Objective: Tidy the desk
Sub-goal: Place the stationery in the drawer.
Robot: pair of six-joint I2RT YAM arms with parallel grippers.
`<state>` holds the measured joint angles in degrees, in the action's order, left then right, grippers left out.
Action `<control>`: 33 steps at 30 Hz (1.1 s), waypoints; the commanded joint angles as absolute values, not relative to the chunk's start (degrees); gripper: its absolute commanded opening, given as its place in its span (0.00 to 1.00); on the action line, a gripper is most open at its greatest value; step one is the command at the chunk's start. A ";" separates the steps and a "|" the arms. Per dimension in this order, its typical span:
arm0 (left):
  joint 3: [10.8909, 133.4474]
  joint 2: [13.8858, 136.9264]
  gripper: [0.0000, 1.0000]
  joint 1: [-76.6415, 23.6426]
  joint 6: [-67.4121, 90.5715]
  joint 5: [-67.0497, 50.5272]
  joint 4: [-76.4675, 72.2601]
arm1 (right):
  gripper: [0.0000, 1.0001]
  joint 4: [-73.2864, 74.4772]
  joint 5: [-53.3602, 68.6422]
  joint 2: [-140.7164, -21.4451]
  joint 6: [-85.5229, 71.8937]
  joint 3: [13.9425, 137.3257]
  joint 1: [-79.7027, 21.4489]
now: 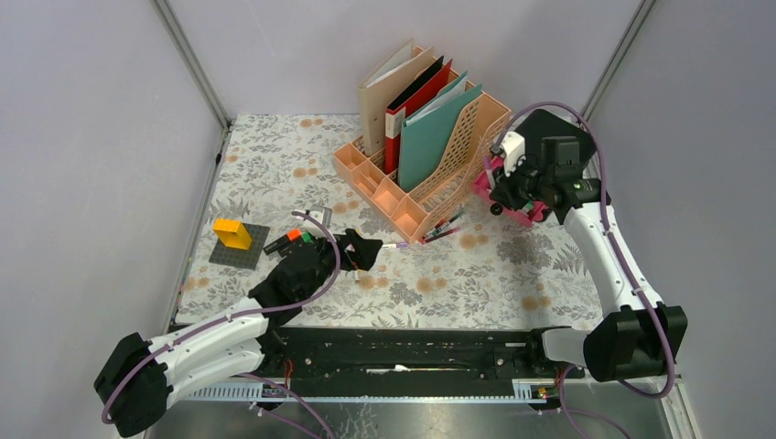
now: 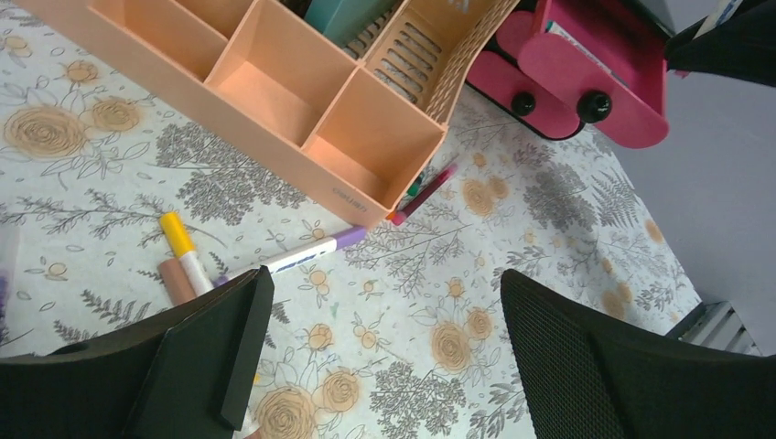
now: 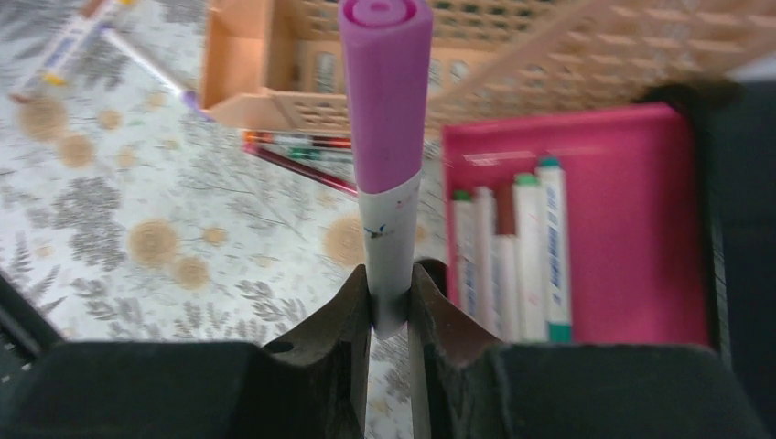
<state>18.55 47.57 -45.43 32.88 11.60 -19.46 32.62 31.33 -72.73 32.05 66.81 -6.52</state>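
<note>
The desk [image 1: 476, 274] is a tabletop under a whitish cloth with grey leaves and orange flowers. My left gripper [image 2: 389, 347] hangs open low over it, with only cloth between the fingers. Just beyond it lie a purple-capped marker [image 2: 302, 254], a yellow-capped marker [image 2: 183, 251] and a brownish one [image 2: 174, 282]. My right gripper [image 3: 392, 293] is shut on a white marker with a pink cap [image 3: 386, 110], which points towards the camera. It hovers beside a pink tray [image 3: 641, 229] holding several markers [image 3: 512, 256].
A peach file rack [image 1: 430, 183] with folders stands at the back centre, its small front compartments [image 2: 274, 151] empty. Pens [image 2: 425, 192] lie at its right corner. A yellow block [image 1: 231, 233] sits on a grey baseplate [image 1: 240, 254] at the left. Grey walls enclose the desk.
</note>
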 commanded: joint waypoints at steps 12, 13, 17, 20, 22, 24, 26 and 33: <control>16.45 46.01 0.99 -45.00 31.90 14.19 -19.49 | 0.09 20.75 5.64 -71.87 31.84 60.74 -0.73; 16.32 45.93 0.99 -44.91 31.85 14.30 -19.48 | 0.10 20.26 4.34 -71.99 32.08 60.43 -0.62; 15.91 45.54 0.99 -44.78 31.84 14.40 -19.34 | 0.17 19.00 1.20 -72.84 32.75 59.53 -0.35; 15.73 45.41 0.99 -44.74 31.81 14.50 -19.39 | 0.21 18.93 1.04 -73.48 32.78 59.50 -0.35; 15.62 45.47 0.99 -44.72 31.82 14.53 -19.42 | 0.25 18.90 1.24 -73.79 32.74 59.42 -0.35; 15.51 45.44 0.99 -44.69 31.90 14.51 -19.47 | 0.28 18.99 1.24 -74.04 32.78 59.42 -0.35; 15.47 45.38 0.99 -44.60 31.90 14.47 -19.45 | 0.33 18.95 1.04 -74.33 32.79 59.41 -0.35; 15.55 45.30 0.99 -44.55 31.90 14.36 -19.36 | 0.40 18.94 0.94 -74.53 32.65 59.41 1.23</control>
